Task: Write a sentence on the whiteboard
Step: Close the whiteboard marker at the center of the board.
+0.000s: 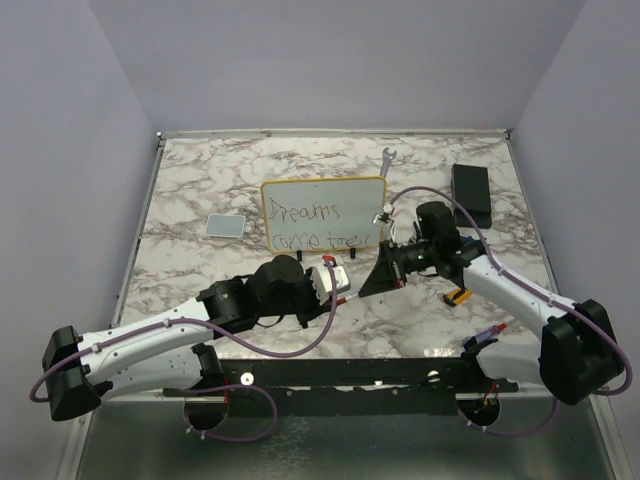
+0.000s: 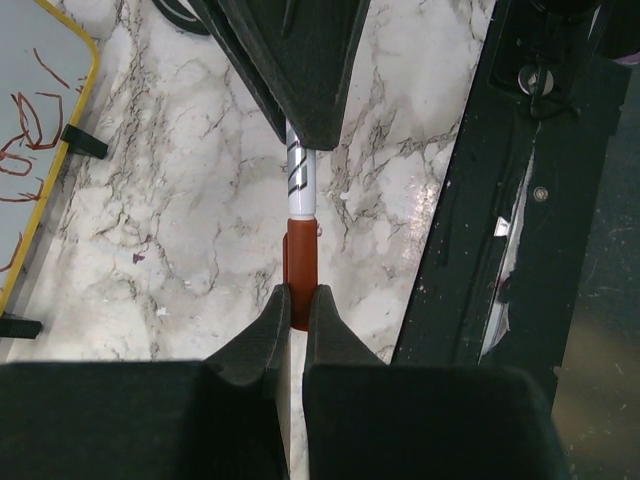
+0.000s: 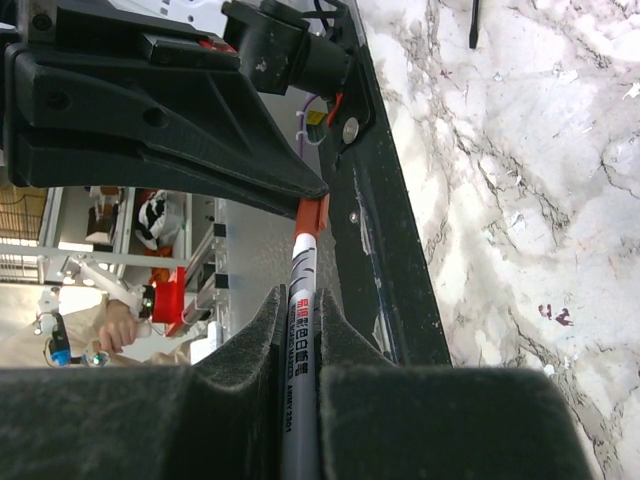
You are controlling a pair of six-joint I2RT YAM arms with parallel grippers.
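Marble-patterned table (image 1: 200,180) bears the whiteboard (image 1: 323,212) between plain lavender walls (image 1: 330,60).

whiteboard (image 1: 355,212) noted pale grey-white, frame yellow-orange, feet black. sentence (image 1: 308,213) strokes seen dark from above, red in the left wrist view. table (image 1: 200,180) marbled white, veined grey-black. marker (image 2: 299,175) barrel white with dark print; cap (image 2: 300,265) rust-red. pad (image 1: 226,226) grey.
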